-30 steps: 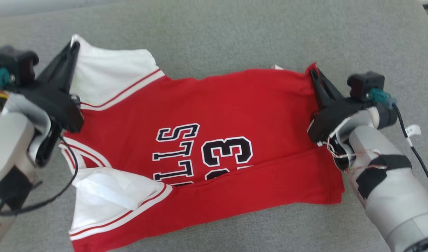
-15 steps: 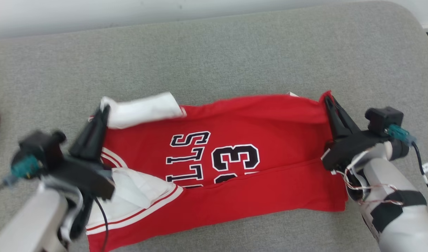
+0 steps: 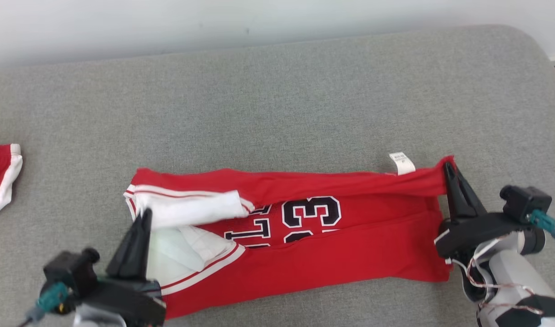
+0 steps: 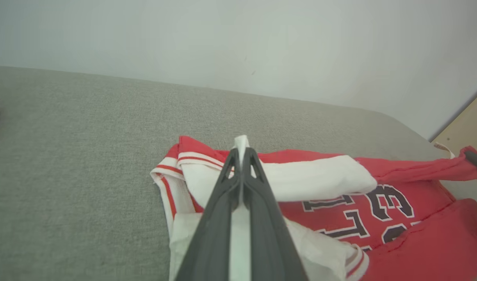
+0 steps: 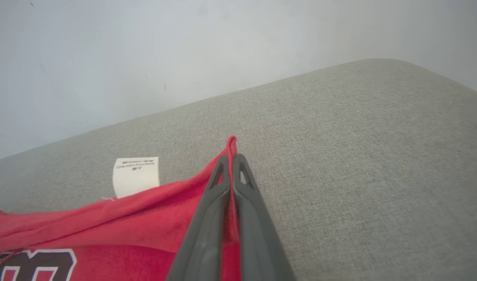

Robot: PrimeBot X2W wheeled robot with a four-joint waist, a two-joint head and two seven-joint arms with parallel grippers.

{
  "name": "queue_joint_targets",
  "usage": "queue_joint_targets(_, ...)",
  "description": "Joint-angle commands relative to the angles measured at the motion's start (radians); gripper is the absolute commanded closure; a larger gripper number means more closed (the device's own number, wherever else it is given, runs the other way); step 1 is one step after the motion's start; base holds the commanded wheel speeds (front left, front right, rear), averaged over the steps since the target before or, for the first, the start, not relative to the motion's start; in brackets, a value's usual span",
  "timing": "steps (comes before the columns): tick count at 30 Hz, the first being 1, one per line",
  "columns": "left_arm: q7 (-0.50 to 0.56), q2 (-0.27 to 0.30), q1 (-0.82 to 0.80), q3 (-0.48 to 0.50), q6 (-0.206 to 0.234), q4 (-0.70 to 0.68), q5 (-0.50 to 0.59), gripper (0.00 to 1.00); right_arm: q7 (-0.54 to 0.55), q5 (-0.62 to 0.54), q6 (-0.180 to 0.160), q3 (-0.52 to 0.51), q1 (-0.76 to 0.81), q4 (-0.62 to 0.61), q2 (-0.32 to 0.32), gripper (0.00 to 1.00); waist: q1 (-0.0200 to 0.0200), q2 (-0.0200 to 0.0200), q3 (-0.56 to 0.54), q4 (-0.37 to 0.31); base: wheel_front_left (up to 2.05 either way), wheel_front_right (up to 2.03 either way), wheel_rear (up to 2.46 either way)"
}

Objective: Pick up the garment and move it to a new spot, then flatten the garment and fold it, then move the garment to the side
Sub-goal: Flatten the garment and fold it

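Note:
The garment [image 3: 332, 254] is a red jersey with white sleeves and black numbers, lying across the grey cushion. Its far long edge is lifted and folded toward me over the print. My left gripper [image 3: 145, 215] is shut on the white sleeve corner at the garment's left end; in the left wrist view the white cloth [image 4: 241, 141] pokes out between the closed fingers [image 4: 262, 218]. My right gripper [image 3: 448, 166] is shut on the red hem corner at the right end, and the red tip [image 5: 232, 141] shows above the closed fingers. A white care label [image 3: 401, 163] sticks up near that corner.
The grey cushion [image 3: 277, 100] has wide bare room behind the garment, up to a pale wall. Another red and white piece of clothing [image 3: 0, 175] lies at the left edge. The cushion's rounded right corner [image 3: 532, 45] is at the far right.
Both grippers have pulled the garment's far edge toward me, folding it over the lettering. The camera has tilted up, so the whole scene sits lower in view.

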Motion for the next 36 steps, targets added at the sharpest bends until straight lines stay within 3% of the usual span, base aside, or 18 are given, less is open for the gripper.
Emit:
queue_joint_targets(1,-0.003,-0.01,0.03,0.009,-0.003,0.002,0.019,1.0,-0.001,0.007,-0.002,-0.005,0.022,-0.01,0.005,1.0,0.0001,0.0001,-0.008,-0.002,0.0,0.0,0.0)
queue_joint_targets(4,-0.003,-0.036,0.073,0.036,-0.012,0.019,0.045,1.0,-0.001,0.011,-0.002,0.001,0.053,-0.025,0.012,1.0,0.0001,0.0001,-0.016,-0.005,0.0,0.0,0.0)
queue_joint_targets(5,-0.003,-0.047,0.083,0.045,-0.015,0.026,0.054,1.0,-0.001,0.012,-0.002,-0.001,0.059,-0.029,0.011,0.88,0.0001,0.0001,-0.019,-0.005,0.0,0.0,0.0)
queue_joint_targets(6,-0.003,-0.058,0.092,0.057,-0.015,0.031,0.059,1.0,-0.001,0.013,-0.002,-0.002,0.066,-0.032,0.012,0.6,0.0001,0.0001,-0.021,-0.005,0.0,0.0,0.0)
queue_joint_targets(7,-0.003,-0.069,0.101,0.07,-0.017,0.041,0.066,1.0,-0.001,0.012,-0.002,-0.005,0.074,-0.036,0.014,0.0,0.0001,0.0001,-0.024,-0.004,0.0,0.0,0.0)
queue_joint_targets(8,-0.003,-0.073,0.108,0.077,-0.016,0.052,0.085,0.56,-0.001,0.011,-0.002,-0.007,0.082,-0.038,0.015,0.0,0.0001,0.0001,-0.027,-0.004,0.0,0.0,0.0)
queue_joint_targets(9,-0.003,-0.08,0.111,0.084,-0.018,0.057,0.097,0.0,-0.001,0.011,-0.002,-0.009,0.088,-0.041,0.016,0.0,0.0001,0.0001,-0.03,-0.003,0.0,0.0,0.0)
queue_joint_targets(19,-0.003,-0.185,0.192,0.284,-0.021,-0.019,0.279,0.0,-0.001,0.019,-0.002,-0.026,0.15,-0.095,-0.006,0.0,0.0001,0.0001,-0.077,0.01,0.0,0.0,0.0)
queue_joint_targets(28,-0.003,-0.282,0.263,0.484,-0.014,-0.136,0.468,0.0,0.009,-0.005,-0.002,-0.01,0.095,0.058,-0.009,0.0,0.0001,0.0001,-0.108,0.037,0.0,0.0,0.0)
queue_joint_targets(36,-0.003,-0.319,0.31,0.532,-0.032,-0.141,0.555,0.0,0.034,-0.004,-0.002,0.0,0.05,0.205,0.013,0.0,0.0001,0.0001,-0.133,0.06,0.0,0.0,0.0)
